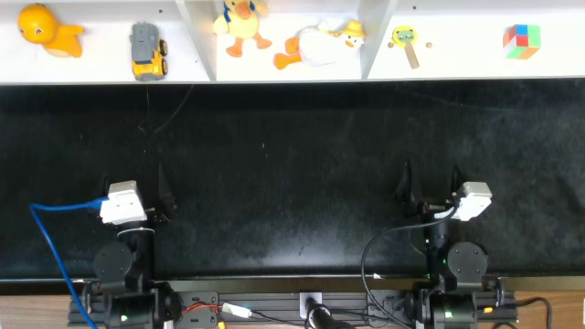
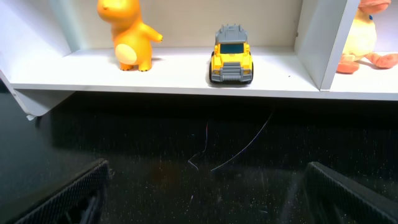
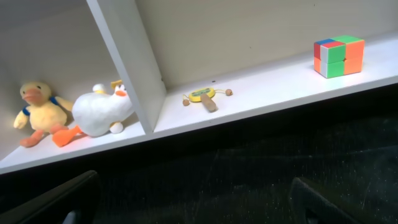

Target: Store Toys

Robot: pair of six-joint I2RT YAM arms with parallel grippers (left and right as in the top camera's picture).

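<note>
The black bench (image 1: 292, 155) takes up most of the top view. A white shelf (image 1: 101, 73) runs along its far edge, and two upright dividers split it into three compartments.

Two arms stand at the near edge, the left arm (image 1: 117, 263) and the right arm (image 1: 454, 258), one toward each end. Both are well back from the shelf.

There are six toys, all on the shelf, two to a compartment:
- **Middle compartment:** one yellow plush duck (image 1: 242, 23) sits upright. Just beside it, one white plush goose (image 1: 320, 44) lies on its side, with its orange feet toward the duck.
- **Left compartment:** one orange dinosaur figure (image 1: 47, 29) stands upright. One yellow toy truck (image 1: 146, 51) stands apart from it, nearer the divider, with its nose toward the bench.
- **Right compartment:** one multicoloured cube (image 1: 522, 40) sits toward the outer end. One small rattle (image 1: 407, 42) with a wooden handle lies flat near the divider, well apart from the cube.

The left gripper (image 2: 205, 208) hangs above the bare bench, facing the truck. Its two fingers (image 2: 68, 196) are spread wide and grip nothing.

The right gripper (image 3: 196, 208) hangs over the bench, facing the rattle. Its fingers (image 3: 336, 199) are also spread wide, with nothing between them but dark bench.
</note>
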